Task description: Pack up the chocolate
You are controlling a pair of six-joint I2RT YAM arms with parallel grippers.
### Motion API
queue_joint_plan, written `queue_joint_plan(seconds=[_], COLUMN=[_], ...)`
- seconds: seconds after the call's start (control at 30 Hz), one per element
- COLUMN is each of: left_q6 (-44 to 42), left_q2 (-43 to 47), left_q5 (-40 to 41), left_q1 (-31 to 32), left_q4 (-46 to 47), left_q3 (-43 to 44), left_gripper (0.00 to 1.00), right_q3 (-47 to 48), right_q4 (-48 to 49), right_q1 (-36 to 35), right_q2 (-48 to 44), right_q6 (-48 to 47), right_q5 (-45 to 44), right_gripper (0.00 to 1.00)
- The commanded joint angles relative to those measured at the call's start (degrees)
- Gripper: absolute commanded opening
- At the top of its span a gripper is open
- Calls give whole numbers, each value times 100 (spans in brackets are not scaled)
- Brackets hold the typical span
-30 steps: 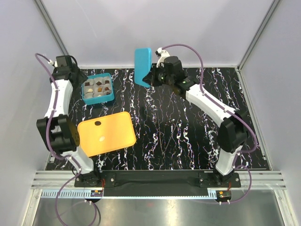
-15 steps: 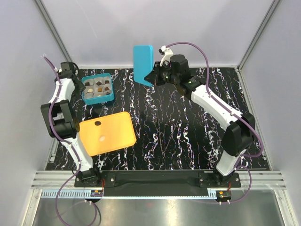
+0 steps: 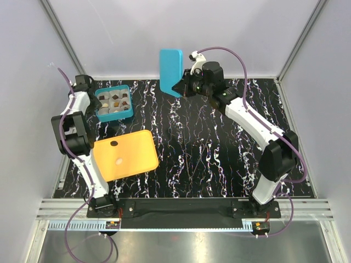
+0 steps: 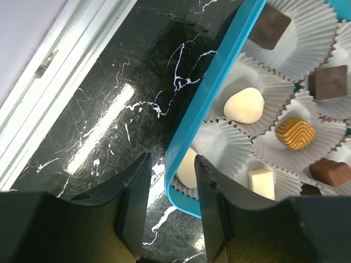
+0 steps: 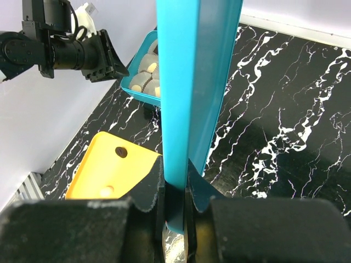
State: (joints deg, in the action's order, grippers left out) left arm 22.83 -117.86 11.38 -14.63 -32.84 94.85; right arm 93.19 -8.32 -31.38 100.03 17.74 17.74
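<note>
The chocolates (image 4: pixel 244 105) sit in frilled paper cups (image 4: pixel 329 120) inside the box (image 4: pixel 211 82), at the far left of the tabletop (image 3: pixel 219 148). A dark piece (image 3: pixel 114 143) and a pale piece (image 3: pixel 119 161) appear to lie loose on the tray (image 3: pixel 137 164) nearer the arms.

The left hand (image 4: pixel 173 159) straddles the box's wall by a corner. Its jaws are narrow, one finger outside and one inside, and a sliver of gap shows on each side, so it does not look clamped yet. The right hand (image 5: pixel 174 170) pinches the lid (image 5: pixel 197 71) by its lower edge and holds it upright on edge, high over the far side of the tabletop and well apart from the box.

Risks, as I judge them:
- **Crushing:** the inner left finger is just beside a cream piece (image 4: pixel 186 167) and its cup, so closing or sliding along the wall could squash or flip it.
- **Spilling:** a pull on one corner could tilt or skid the box and tumble the pieces out of their cups.
- **Lid slip:** the lid is held by a thin edge only, so it may pivot in the grip or come down skewed and snag the paper frills.
- **Collision:** a left hand on the wall would block the lid and could meet the right hand.

No brand, label or writing can be read on anything.
</note>
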Motion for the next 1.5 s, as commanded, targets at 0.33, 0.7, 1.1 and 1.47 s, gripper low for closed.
queue_joint_plan(seconds=[0.33, 0.7, 1.1, 1.47], left_q6=[-261, -428, -631, -508], left_q2=[-272, -71, 273, 413], left_q5=[-610, -707, -1015, -1076], left_q1=[118, 829, 1823, 2087], left_q4=[489, 708, 1043, 1315], left_q3=[210, -71, -458, -960], left_gripper=[17, 0, 0, 25], right_q3=[-116, -468, -898, -277], right_q4=[445, 515, 779, 1710], right_q1=[123, 158, 342, 422], right_q2=[-203, -273, -195, 1000], right_q6=[-113, -104, 160, 687], right_q5=[160, 125, 423, 1899], right_gripper=[0, 0, 0, 0])
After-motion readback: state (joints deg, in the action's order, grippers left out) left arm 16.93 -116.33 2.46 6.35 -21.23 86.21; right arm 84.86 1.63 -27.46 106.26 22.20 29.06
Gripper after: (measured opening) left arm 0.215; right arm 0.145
